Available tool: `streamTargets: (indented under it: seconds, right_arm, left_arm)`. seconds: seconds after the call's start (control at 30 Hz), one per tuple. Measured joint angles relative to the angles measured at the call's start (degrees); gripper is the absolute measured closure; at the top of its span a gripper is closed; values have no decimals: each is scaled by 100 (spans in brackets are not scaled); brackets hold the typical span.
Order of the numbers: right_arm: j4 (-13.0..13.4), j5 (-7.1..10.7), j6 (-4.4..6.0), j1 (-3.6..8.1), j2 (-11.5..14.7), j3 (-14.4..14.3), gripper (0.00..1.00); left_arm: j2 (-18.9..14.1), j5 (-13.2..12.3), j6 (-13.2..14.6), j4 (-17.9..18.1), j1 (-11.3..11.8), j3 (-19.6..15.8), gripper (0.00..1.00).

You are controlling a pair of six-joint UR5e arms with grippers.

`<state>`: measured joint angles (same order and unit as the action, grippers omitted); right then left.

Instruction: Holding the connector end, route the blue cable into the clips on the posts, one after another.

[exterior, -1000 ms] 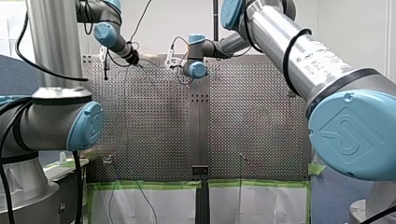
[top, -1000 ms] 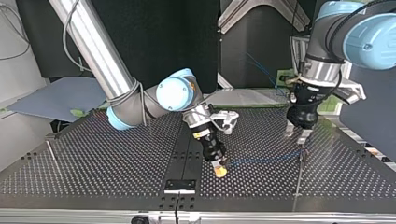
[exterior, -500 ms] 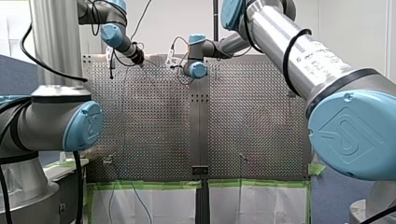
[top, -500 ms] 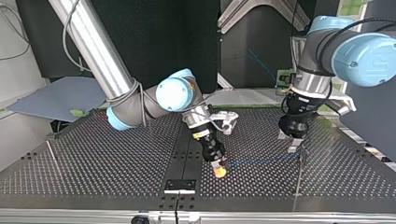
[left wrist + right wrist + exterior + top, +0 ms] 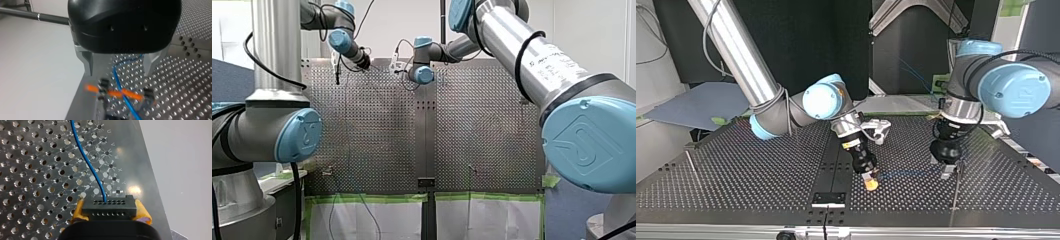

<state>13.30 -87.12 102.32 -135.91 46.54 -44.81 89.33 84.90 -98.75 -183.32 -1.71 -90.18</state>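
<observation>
In the right wrist view a black connector sits between yellow pads, with my right gripper shut on it. The blue cable leaves the connector and runs ahead over the perforated plate. In the top view my right gripper stands near the table's middle, and the blue cable runs from it toward my left gripper. In the left wrist view my left gripper is open. The blue cable passes under the gap between its metal fingers, crossing a blurred orange bar.
A thin post stands just beside my left gripper at the top view's right. Another post stands at that view's left edge of the plate. A small bracket sits at the plate's near middle edge.
My left arm has swung toward the top view's left and lower, bringing its open gripper over the cable beside the post. My right gripper has stayed where it was.
</observation>
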Motion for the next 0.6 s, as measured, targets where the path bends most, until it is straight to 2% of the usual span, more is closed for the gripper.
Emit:
streamTargets:
  seconds: [0.27,0.6]
  right_arm:
    - [-1,1,0,10,0,0,100]
    - [1,2,-1,23,-2,-1,100]
  left_arm:
    - [322,91,-15,104,-40,162,0]
    - [421,226,-85,243,-78,404,0]
